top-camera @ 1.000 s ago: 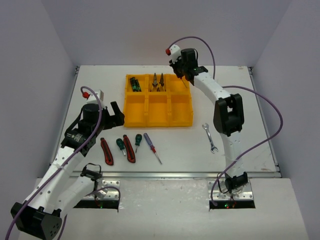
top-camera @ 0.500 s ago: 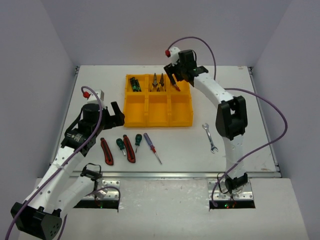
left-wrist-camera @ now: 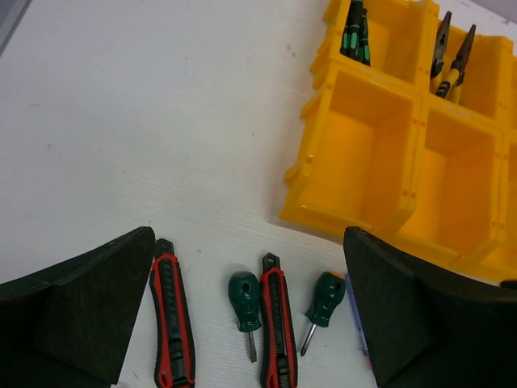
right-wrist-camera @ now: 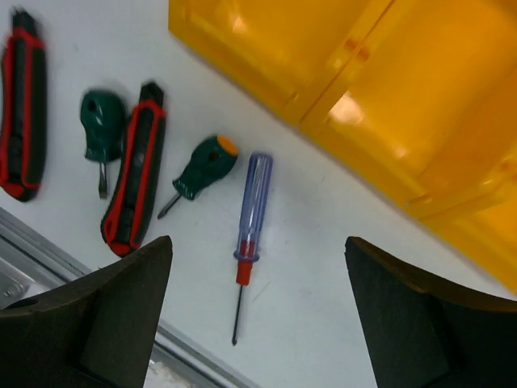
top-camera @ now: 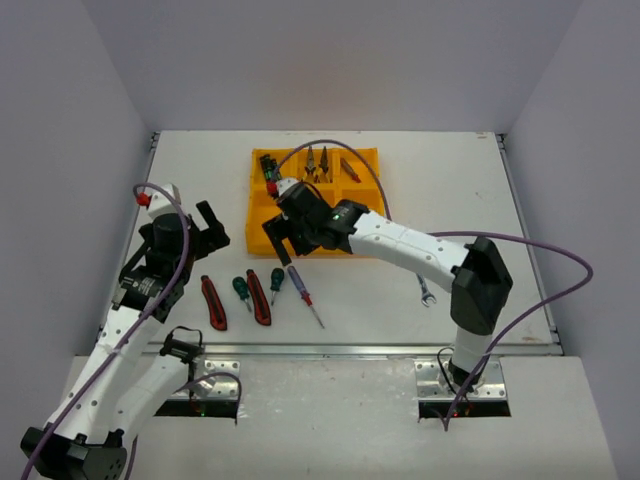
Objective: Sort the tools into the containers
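Five tools in a row: two knives (left-wrist-camera: 172, 323), two green screwdrivers (left-wrist-camera: 244, 293) and the purple-handled screwdriver (right-wrist-camera: 252, 212), on the bench (top-camera: 480, 200) just in front of the yellow tray (left-wrist-camera: 339, 210).
Right gripper (right-wrist-camera: 258, 242): fingers apart, empty, directly above the purple-handled screwdriver.
Screwdriver axis: handle toward the tray, tip toward the near edge, crosswise to the closing line.
Left gripper (left-wrist-camera: 249, 234): apart, empty, over bare bench left of the tray, so likely the farther of the two.

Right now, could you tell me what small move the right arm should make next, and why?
Probably lower the right gripper onto the purple screwdriver: the jaws stand open, and the wrist view shows that screwdriver lying between them, apart from the green one beside it.
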Robot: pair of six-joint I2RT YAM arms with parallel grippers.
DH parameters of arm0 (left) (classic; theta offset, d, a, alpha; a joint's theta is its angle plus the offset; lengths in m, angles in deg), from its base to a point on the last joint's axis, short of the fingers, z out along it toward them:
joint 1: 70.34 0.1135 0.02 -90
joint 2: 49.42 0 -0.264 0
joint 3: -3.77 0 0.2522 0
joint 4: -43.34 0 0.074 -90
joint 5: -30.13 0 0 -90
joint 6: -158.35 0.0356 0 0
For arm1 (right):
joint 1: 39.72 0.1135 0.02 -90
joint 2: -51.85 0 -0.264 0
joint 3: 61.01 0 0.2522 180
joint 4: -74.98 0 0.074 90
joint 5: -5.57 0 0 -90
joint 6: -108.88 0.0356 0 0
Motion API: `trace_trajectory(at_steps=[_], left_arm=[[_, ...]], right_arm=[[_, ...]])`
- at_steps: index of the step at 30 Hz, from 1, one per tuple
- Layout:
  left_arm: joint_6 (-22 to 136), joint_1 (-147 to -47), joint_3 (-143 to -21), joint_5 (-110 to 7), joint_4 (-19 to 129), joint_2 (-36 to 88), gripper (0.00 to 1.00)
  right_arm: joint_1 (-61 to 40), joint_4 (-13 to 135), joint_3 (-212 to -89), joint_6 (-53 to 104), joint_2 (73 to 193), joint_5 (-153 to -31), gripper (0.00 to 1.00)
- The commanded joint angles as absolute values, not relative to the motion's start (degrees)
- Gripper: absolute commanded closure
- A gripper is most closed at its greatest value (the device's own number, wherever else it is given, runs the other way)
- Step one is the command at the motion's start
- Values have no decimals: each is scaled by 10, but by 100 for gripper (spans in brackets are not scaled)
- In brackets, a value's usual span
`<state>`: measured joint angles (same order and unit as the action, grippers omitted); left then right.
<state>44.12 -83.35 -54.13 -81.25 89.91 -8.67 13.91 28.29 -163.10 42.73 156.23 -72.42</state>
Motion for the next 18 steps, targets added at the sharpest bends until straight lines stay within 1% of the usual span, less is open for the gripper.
trace_trajectory(at_steps=[1, 4, 8, 11, 13, 14, 16, 18], left_arm=[[431, -828, -559, -834, 888, -103, 0], [435, -828, -559, -823, 886, -93, 0], [439, -828, -559, -810, 883, -91, 0], [442, -828, -559, -804, 880, -91, 0], [443, -828, -557, -802, 880, -91, 0], [444, -828, -557, -799, 879, -90, 0], [444, -830, -558, -797, 879, -89, 0], [446, -829, -557, -796, 879, -89, 0]], right_arm=[[161, 249, -1606, 514, 1603, -705, 20], [167, 247, -1597, 523, 1632, -723, 34], [171, 258, -1580, 528, 1666, -750, 41], [171, 261, -1579, 530, 1701, -762, 51], [171, 271, -1581, 529, 1713, -767, 55], [171, 269, -1588, 529, 1724, -772, 60], [171, 265, -1587, 529, 1728, -770, 66], [171, 265, -1577, 524, 1720, -761, 73]])
